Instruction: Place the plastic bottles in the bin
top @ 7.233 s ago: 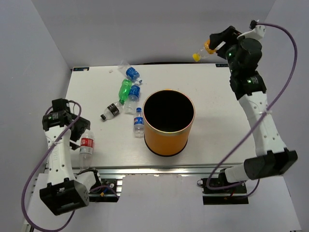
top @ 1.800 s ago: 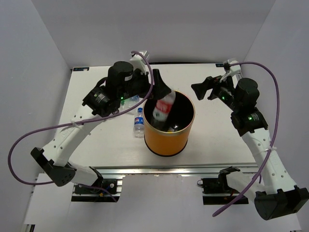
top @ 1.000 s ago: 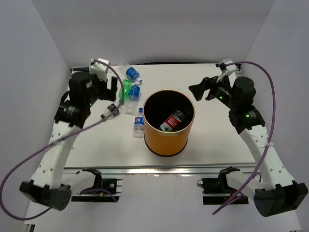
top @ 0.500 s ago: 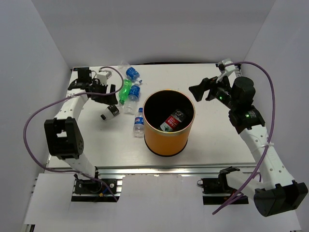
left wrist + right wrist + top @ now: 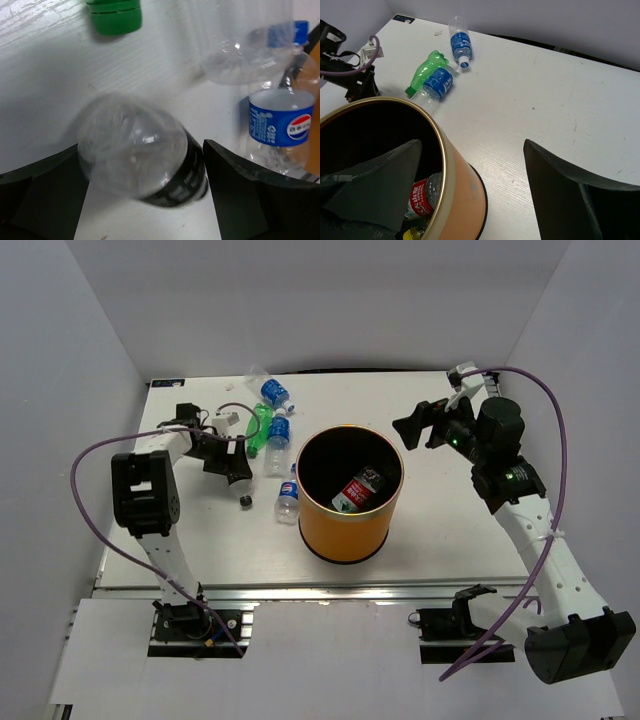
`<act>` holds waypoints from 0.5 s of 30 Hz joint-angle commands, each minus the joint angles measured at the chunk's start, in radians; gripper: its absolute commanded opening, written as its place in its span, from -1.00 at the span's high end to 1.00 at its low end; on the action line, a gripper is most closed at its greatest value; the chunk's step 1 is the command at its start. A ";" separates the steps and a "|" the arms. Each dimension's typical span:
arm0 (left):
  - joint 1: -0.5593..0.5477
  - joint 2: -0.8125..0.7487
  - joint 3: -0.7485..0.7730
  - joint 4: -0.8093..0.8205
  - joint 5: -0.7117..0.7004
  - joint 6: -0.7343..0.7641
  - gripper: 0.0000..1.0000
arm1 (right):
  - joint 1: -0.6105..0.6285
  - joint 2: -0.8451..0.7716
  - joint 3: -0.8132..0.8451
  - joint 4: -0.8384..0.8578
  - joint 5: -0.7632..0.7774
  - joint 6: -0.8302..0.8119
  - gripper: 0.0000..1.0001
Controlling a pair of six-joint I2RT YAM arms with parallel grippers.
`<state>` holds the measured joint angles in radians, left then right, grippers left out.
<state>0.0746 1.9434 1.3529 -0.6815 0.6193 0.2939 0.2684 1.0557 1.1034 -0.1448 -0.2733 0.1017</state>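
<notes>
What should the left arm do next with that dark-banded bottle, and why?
Probably close the left gripper firmly on the dark-banded bottle. It lies on the table between both fingers, and a firm grip isn't evident yet.

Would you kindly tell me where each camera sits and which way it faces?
Top external: above and behind the robot, looking down on table, bin and both arms.
Left wrist: low over the table, facing a blurred dark-labelled bottle flanked by the left hand.
Right wrist: raised beside the bin, facing the green bottle; its open right hand frames the view.
Shared: top and right wrist both show the red-labelled bottle inside the bin.
</notes>
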 commanded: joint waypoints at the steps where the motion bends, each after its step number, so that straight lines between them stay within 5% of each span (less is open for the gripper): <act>1: -0.004 0.054 0.077 -0.019 0.025 -0.044 -0.95 | -0.006 -0.011 0.029 0.004 0.016 -0.013 -0.79; 4: -0.010 0.091 0.114 -0.042 0.048 -0.071 -0.86 | -0.005 -0.031 0.019 0.004 0.031 -0.016 -0.79; 8: -0.012 0.057 0.161 -0.096 0.030 -0.152 -0.16 | -0.006 -0.063 0.003 0.017 0.052 -0.022 -0.79; 9: -0.010 0.036 0.172 -0.099 0.025 -0.165 0.20 | -0.006 -0.071 0.000 0.019 0.054 -0.023 -0.79; 15: -0.012 -0.291 0.163 -0.024 -0.044 -0.310 1.00 | -0.006 -0.102 -0.028 0.047 0.043 -0.005 -0.79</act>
<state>0.0681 1.8854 1.4818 -0.7586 0.6060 0.0902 0.2684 0.9775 1.0908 -0.1505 -0.2375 0.0971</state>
